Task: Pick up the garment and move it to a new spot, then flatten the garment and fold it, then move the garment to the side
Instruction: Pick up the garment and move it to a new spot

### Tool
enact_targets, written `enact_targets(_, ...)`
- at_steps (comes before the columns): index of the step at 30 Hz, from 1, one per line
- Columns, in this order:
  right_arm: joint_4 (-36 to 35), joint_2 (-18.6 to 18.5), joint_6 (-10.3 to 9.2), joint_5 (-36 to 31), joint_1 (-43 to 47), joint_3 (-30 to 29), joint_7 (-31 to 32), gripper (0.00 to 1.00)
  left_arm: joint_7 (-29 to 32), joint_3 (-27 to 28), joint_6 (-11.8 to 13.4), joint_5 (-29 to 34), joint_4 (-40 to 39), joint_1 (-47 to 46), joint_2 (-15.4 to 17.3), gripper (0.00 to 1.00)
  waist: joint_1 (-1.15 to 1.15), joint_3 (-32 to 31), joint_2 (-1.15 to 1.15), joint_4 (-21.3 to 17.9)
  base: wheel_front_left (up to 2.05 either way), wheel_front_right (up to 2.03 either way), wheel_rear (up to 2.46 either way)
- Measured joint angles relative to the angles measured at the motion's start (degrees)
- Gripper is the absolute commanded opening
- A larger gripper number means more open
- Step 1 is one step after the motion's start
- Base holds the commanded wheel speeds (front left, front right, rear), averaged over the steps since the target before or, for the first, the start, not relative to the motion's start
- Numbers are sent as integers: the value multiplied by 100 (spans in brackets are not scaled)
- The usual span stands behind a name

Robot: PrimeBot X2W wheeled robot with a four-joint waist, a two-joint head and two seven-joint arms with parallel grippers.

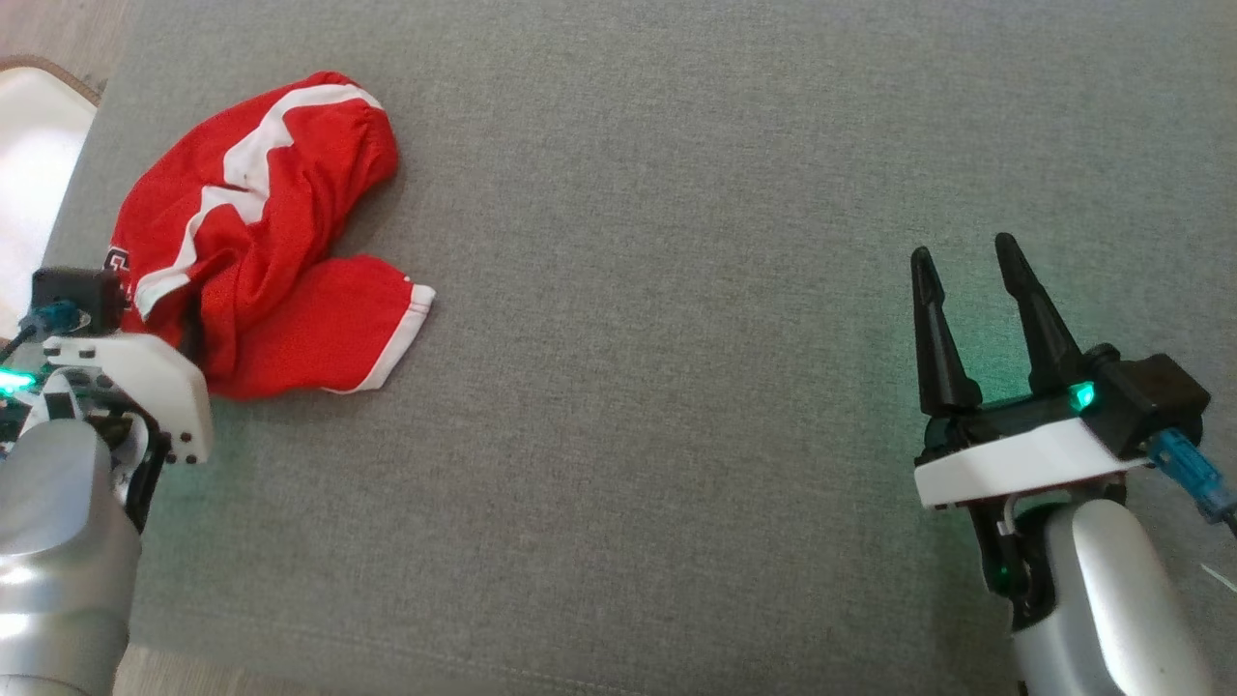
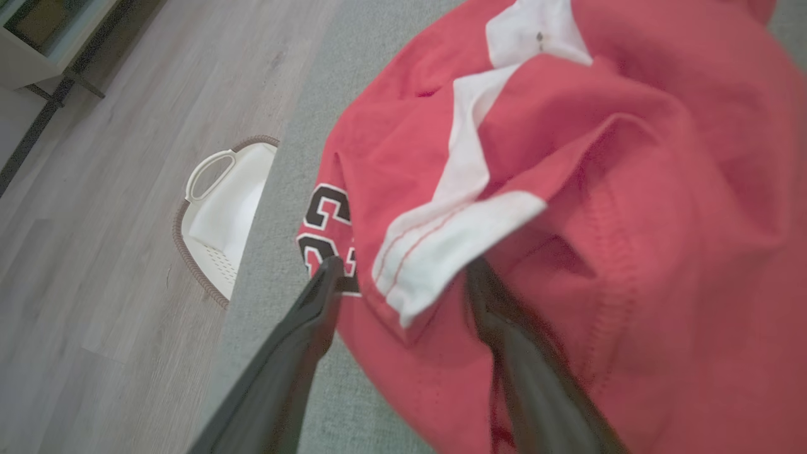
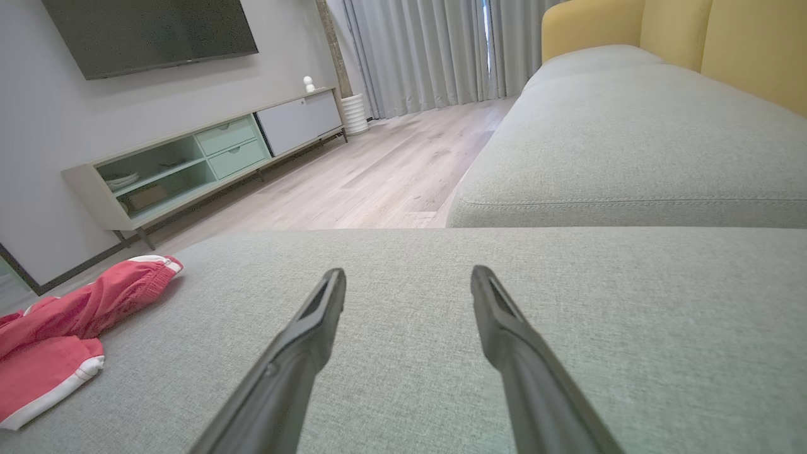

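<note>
The garment point(image 1: 261, 242), red shorts with white stripes and trim, lies crumpled at the far left of the grey cushion point(image 1: 676, 290). In the left wrist view my left gripper point(image 2: 405, 263) is open. Its two dark fingers point(image 2: 302, 328) straddle a white-trimmed fold of the garment point(image 2: 567, 189) near black lettering, and the jaws are not pinching the cloth. In the head view its white wrist mount point(image 1: 145, 382) sits against the garment's near left edge. My right gripper point(image 1: 966, 256) hovers open over bare cushion far to the right, with nothing between its fingers. From the right wrist view, the garment point(image 3: 63, 328) lies at the lower left.
A white basket point(image 2: 220, 208) stands on the wooden floor just beyond the cushion's left edge. The cushion's near edge runs along the bottom left of the head view. Ahead of the right gripper point(image 3: 410, 272) are a second grey cushion with yellow backs point(image 3: 630, 126) and a TV cabinet point(image 3: 208, 164).
</note>
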Motion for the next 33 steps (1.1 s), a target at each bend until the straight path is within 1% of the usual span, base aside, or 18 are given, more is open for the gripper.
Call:
enact_targets(1, -2, 0, 0, 1, 0, -2, 0, 100, -81, -2, 0, -31, 73, -32, -19, 91, 0, -7, 0, -11, 0, 0, 0)
enact_targets(2, -7, 0, 0, 1, 1, -3, 1, 100, -193, -1, 0, -75, 120, -54, -22, 26, -1, -19, 0, -22, 0, 0, 0)
enact_targets(3, -9, -1, 0, 2, 1, -3, 3, 100, -298, -16, -1, -100, 165, -77, -21, 0, -1, -33, 0, -33, 0, 0, 0)
enact_targets(7, 3, -1, 0, 20, 7, 2, 5, 100, -808, -191, -1, -275, 187, -199, -22, 0, -1, -138, 0, -64, 0, 0, 0)
enact_targets(11, 73, -1, 0, 147, 20, 56, -34, 100, -1433, -323, -1, -477, -45, -348, 36, 0, -1, -318, 0, -94, 0, 0, 0)
enact_targets(15, 179, -1, 0, 242, 26, 127, -103, 100, -1640, -324, -1, -699, -286, -495, 82, 0, -1, -476, 0, -124, 0, 0, 0)
enact_targets(17, 235, 0, 0, 302, 30, 158, -134, 100, -1691, -277, 0, -945, -560, -550, 96, 0, -2, -583, 0, -158, 0, 0, 0)
enact_targets(21, 339, 0, 0, 412, 51, 157, -223, 100, -1679, -177, 0, -1340, -1310, -650, 78, 0, -2, -767, 0, -260, 0, 0, 0)
enact_targets(24, 389, 1, 0, 485, 118, 160, -315, 100, -1506, -148, 19, -1494, -1953, -666, 45, 0, -2, -851, 0, -386, 0, 0, 0)
enact_targets(26, 441, 0, 0, 541, 137, 162, -342, 100, -1312, -160, 77, -1505, -2404, -656, 5, 0, -2, -885, 0, -487, 0, 0, 0)
enact_targets(33, 543, 0, 0, 708, 118, 264, -475, 100, -638, -346, 455, -1578, -3909, -408, -175, 0, -1, -863, 0, -932, 0, 0, 0)
